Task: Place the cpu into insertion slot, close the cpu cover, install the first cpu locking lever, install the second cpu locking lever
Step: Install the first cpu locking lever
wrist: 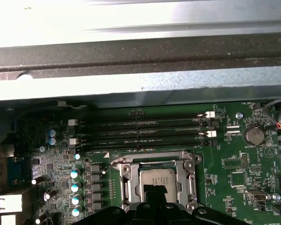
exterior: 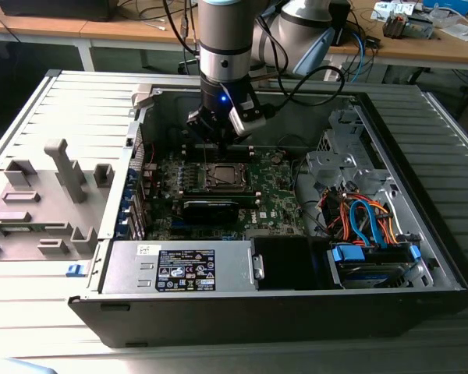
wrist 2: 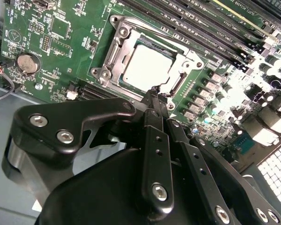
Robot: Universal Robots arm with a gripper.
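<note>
The gripper hangs low over the motherboard inside the opened computer case, which lies on its side. Its jaws are drawn narrow, nearly together, with their tips at the rim of the insertion slot and nothing visibly held between them. The cpu sits flat in the insertion slot, its pale metal top showing in both wrist views. The cpu cover lies down around the chip as a silver frame. Memory slots run beside the socket, toward the case wall, and a coin battery sits near the board's corner. In the exterior view the power supply occupies the case's near edge.
</note>
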